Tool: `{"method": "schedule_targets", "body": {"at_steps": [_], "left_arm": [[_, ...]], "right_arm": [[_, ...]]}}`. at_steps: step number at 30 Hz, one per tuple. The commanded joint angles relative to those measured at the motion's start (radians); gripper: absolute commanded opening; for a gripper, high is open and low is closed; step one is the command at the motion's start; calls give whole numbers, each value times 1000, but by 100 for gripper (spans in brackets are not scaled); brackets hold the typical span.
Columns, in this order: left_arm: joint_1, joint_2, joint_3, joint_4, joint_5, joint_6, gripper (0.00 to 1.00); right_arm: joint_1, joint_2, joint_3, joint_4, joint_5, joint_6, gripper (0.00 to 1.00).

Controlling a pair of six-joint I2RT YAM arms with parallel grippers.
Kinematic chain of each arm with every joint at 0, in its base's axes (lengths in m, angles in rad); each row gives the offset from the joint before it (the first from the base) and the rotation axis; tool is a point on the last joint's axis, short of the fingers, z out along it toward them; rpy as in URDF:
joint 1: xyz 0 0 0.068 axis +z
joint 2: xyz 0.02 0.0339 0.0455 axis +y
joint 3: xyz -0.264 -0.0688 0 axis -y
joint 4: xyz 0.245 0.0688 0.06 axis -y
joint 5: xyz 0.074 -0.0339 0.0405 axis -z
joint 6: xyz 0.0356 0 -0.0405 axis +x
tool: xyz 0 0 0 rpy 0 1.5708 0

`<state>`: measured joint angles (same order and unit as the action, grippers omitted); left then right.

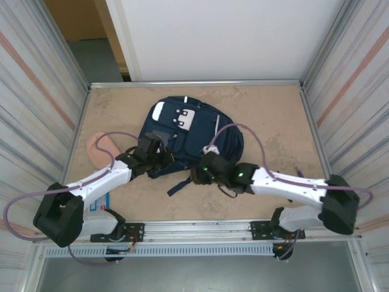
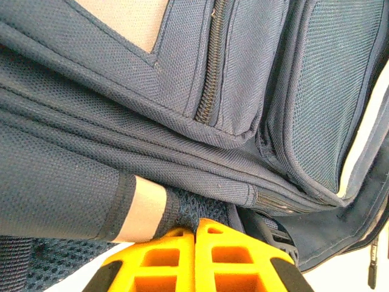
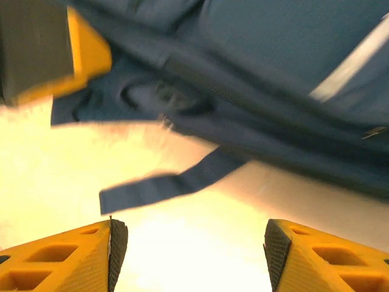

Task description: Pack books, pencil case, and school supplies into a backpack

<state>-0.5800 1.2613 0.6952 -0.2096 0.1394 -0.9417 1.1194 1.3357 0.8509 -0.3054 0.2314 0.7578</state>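
Observation:
The navy backpack (image 1: 191, 131) lies flat in the middle of the table, white patches toward the far side. My left gripper (image 1: 159, 153) is at its near-left edge; in the left wrist view the left gripper (image 2: 196, 228) is shut, pinching dark mesh fabric of the backpack (image 2: 91, 121) beside a pale reflective stripe (image 2: 144, 208). My right gripper (image 1: 198, 176) hovers at the bag's near edge. In the right wrist view the right gripper (image 3: 194, 243) is open over bare table, a loose strap (image 3: 170, 182) ahead. A peach-pink lump (image 1: 99, 148) sits left. The book is out of view.
A light-blue printed oblong (image 1: 101, 204) peeks out under the left arm near the front edge. Metal walls (image 1: 42, 103) close in both sides. The strap's end (image 1: 177, 186) trails toward the front rail. Bare tabletop (image 1: 273, 121) lies to the right of the bag.

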Motion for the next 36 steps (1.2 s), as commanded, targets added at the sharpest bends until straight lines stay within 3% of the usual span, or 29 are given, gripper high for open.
{"method": "schedule_targets", "body": {"at_steps": [1, 5, 10, 15, 18, 21, 24, 28, 36], "left_arm": [[-14, -34, 36, 54, 63, -50, 0], [-26, -38, 38, 64, 78, -82, 0], [-45, -57, 33, 70, 75, -99, 0], [-48, -56, 42, 73, 78, -119, 0], [-49, -46, 67, 60, 72, -101, 0], [-51, -47, 79, 55, 77, -98, 0], [-54, -65, 65, 59, 65, -96, 0], [-54, -77, 59, 58, 62, -98, 0], [-43, -97, 87, -8, 50, -43, 0]], "right_arm": [[59, 166, 133, -31, 83, 146, 62], [66, 318, 273, -122, 156, 168, 59], [64, 377, 302, -154, 317, 273, 55], [72, 439, 350, -214, 390, 313, 49], [77, 459, 349, -216, 412, 329, 45], [69, 458, 341, -213, 440, 323, 31], [39, 458, 341, -216, 442, 303, 23], [18, 437, 334, -209, 423, 277, 18], [1, 332, 303, -184, 242, 178, 2]]}}
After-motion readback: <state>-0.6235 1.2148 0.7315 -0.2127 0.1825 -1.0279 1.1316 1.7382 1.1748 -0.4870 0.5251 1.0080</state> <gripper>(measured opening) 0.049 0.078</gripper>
